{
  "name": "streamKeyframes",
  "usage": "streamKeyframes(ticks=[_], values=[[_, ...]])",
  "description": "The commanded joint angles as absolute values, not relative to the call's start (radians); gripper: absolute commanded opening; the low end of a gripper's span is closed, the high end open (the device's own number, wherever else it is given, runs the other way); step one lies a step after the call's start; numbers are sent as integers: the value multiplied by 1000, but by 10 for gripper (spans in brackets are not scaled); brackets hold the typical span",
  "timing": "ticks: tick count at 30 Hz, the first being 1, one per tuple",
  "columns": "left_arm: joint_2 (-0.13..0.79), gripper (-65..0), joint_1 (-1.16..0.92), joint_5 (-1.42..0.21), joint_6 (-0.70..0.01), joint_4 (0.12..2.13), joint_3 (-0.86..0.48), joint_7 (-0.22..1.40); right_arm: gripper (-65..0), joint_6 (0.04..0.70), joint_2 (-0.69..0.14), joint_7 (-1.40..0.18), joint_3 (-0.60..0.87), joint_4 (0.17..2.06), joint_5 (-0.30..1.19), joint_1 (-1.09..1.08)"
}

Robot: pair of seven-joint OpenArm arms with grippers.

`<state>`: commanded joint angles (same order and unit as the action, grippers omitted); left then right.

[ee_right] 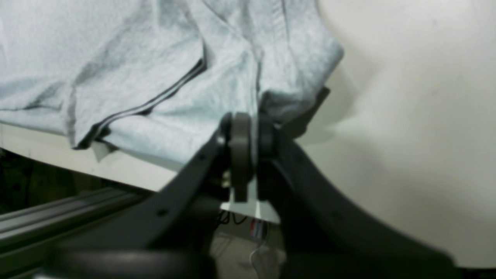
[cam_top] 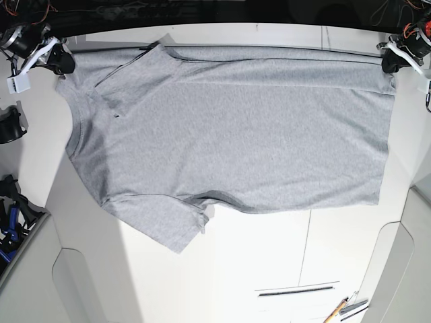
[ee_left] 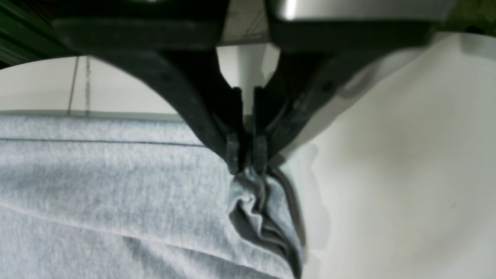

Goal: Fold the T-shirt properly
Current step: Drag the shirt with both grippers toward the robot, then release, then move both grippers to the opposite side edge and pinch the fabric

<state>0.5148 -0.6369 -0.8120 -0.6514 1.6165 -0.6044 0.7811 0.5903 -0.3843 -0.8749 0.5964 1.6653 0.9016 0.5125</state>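
The heather-grey T-shirt (cam_top: 229, 128) lies on the white table (cam_top: 256, 256) with its far side folded over, plain side up, with one sleeve (cam_top: 168, 225) pointing to the front. No lettering shows. My left gripper (cam_top: 389, 64) is shut on the shirt's far right corner; in the left wrist view (ee_left: 247, 162) its tips pinch a bunched fold of cloth (ee_left: 263, 209). My right gripper (cam_top: 62, 62) is shut on the far left corner by the shoulder; in the right wrist view (ee_right: 248, 131) its tips clamp the cloth edge (ee_right: 271, 100).
The table's far edge runs just behind both grippers. A pen-like tool (cam_top: 343, 308) lies at the front right. Dark gear (cam_top: 10, 215) sits off the table's left side. Bare table shows in front of the shirt.
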Motion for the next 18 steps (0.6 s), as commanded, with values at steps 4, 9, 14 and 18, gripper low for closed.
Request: streamKeyframes(ticks=[4, 9, 14, 18], values=[[515, -634, -637, -812, -651, 1617, -604, 782, -570, 587, -384, -872, 596, 1665, 900, 510], [516, -402, -635, -811, -654, 1617, -604, 782, -376, 587, -384, -855, 602, 1665, 897, 505], [516, -400, -634, -814, -685, 1617, -650, 777, -374, 587, -384, -801, 673, 1665, 898, 488], [516, -302, -634, -881, -685, 1617, -754, 774, -374, 587, -385, -802, 717, 1665, 890, 400]])
